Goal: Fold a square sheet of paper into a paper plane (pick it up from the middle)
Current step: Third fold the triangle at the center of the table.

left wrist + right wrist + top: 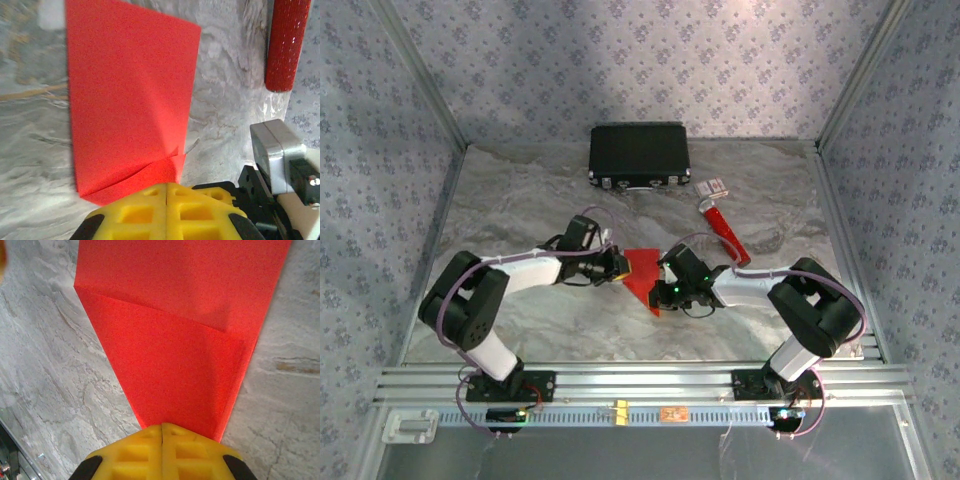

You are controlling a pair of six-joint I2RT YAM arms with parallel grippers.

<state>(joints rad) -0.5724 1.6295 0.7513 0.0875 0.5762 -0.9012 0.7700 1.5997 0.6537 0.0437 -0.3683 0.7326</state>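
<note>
Handling assessment: the square sheet of paper [642,270], already creased into a tapered red shape, is at mid-surface between both arms. Left fingers [135,216] are shut but empty, just above the paper's left edge; right fingers [135,452] are clenched on the narrow end opposite. Judged thin, very light and limp, easily torn or mis-creased if the right arm pulls away; hold is best kept at the edges, near the fold lines. Marbled surface [520,200] offers flat backing for pressing. Red tube [725,228] lies near the right arm; black case [639,153] sits well behind. Neither obstructs.
</note>
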